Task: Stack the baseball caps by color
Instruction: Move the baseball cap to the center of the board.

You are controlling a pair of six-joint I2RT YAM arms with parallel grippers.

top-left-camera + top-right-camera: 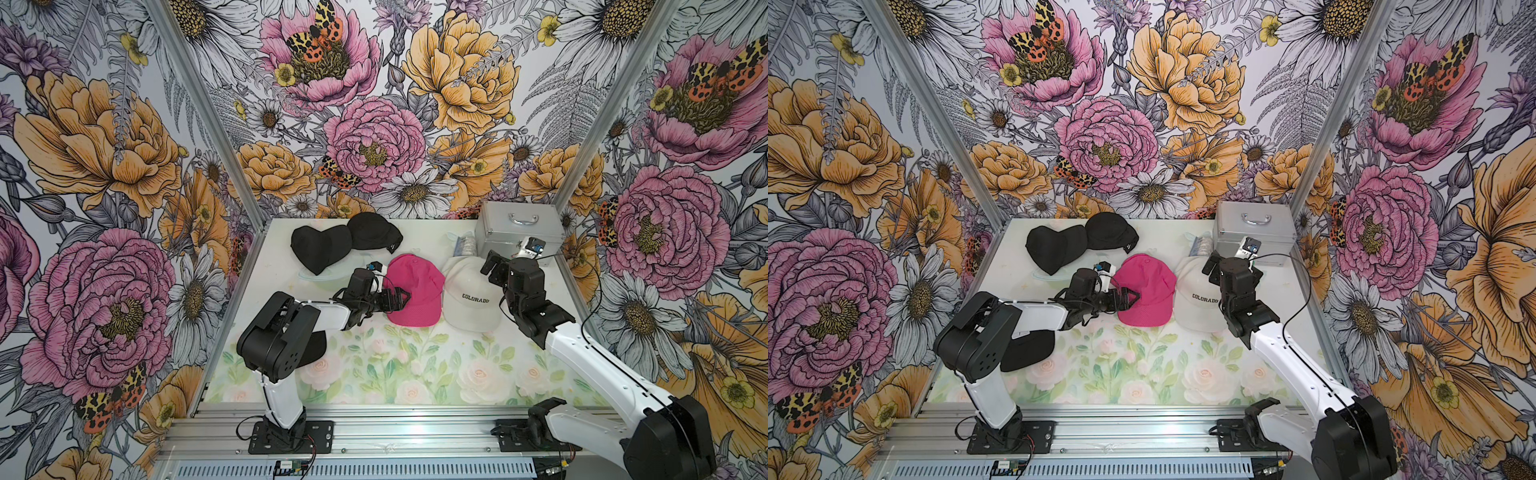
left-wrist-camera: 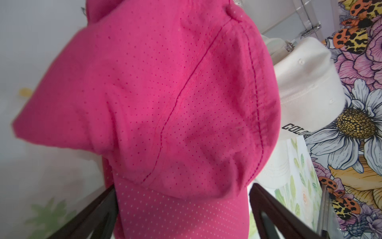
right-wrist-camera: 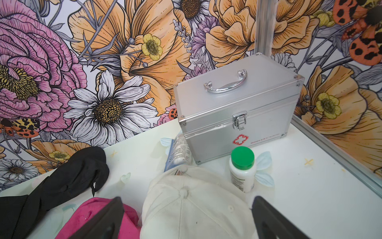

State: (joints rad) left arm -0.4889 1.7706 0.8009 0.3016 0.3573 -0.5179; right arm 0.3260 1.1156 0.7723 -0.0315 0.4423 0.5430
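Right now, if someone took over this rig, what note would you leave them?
Left gripper: open, jaws on either side of the pink cap brim, not closed.
Right gripper: open, over the white COLORADO cap, holding nothing.
Two black caps lie touching at the far left. A third black cap sits under the left arm.
Done: no finished stack visible.
Left: pile the black caps together.
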